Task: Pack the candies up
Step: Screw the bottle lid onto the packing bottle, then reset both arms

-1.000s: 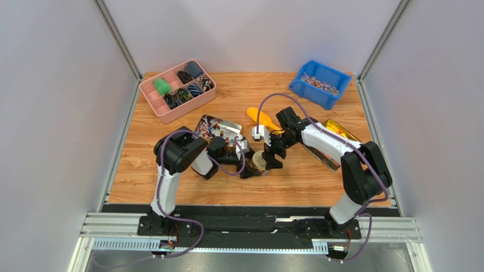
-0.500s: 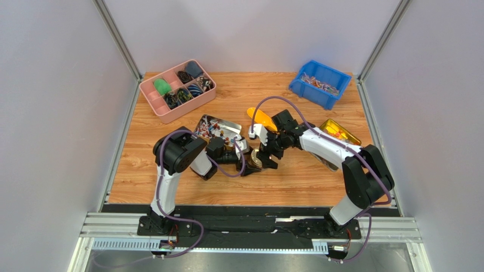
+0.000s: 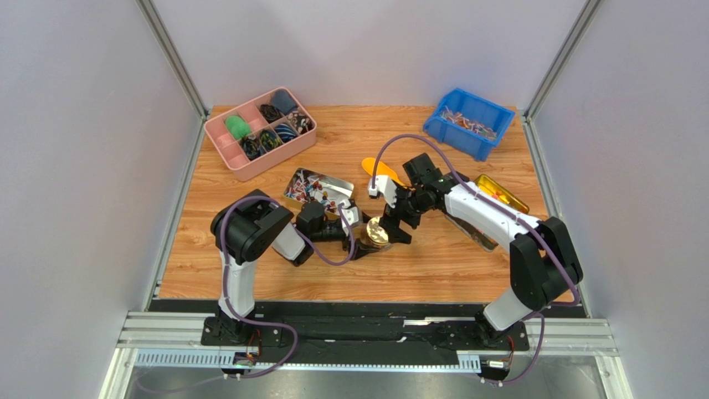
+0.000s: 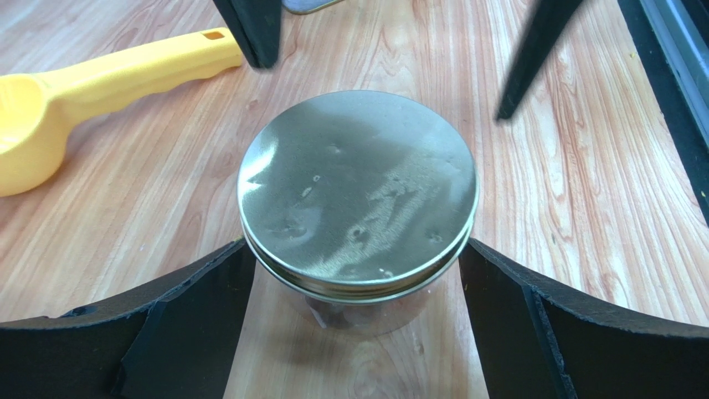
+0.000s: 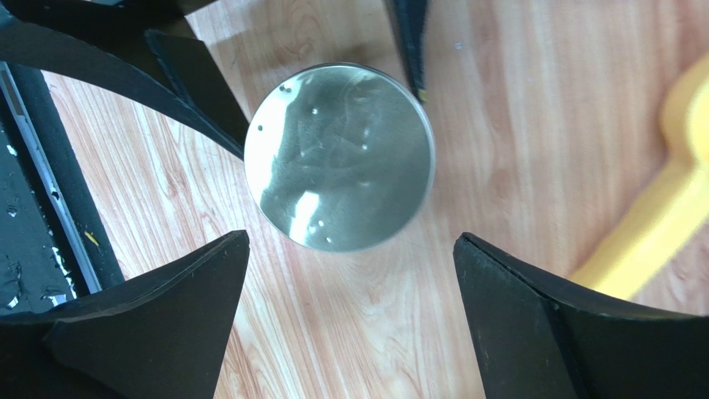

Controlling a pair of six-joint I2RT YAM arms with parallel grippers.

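Looking at the top view first: we see the candies sitting in a shallow metal tray mid-table, just behind the left arm's wrist. A blue bin at the far right corner holds more small wrapped pieces, too small for us to identify. A pink divider box sits far left and a yellow scoop lies just right of the tray. Both arms converge on a jar in front of the tray. The left gripper comes in low from the left and the right gripper is above it on the right.

Left wrist view: we see the jar upright on the wooden table, its metal lid on. The left jaws are spread wide, one tip at each side of the lid rim. We can't tell if they touch it. The scoop lies at upper left.

Right wrist view: we look straight down on the lid. The right fingers stand wide apart, clear of the jar, holding nothing.
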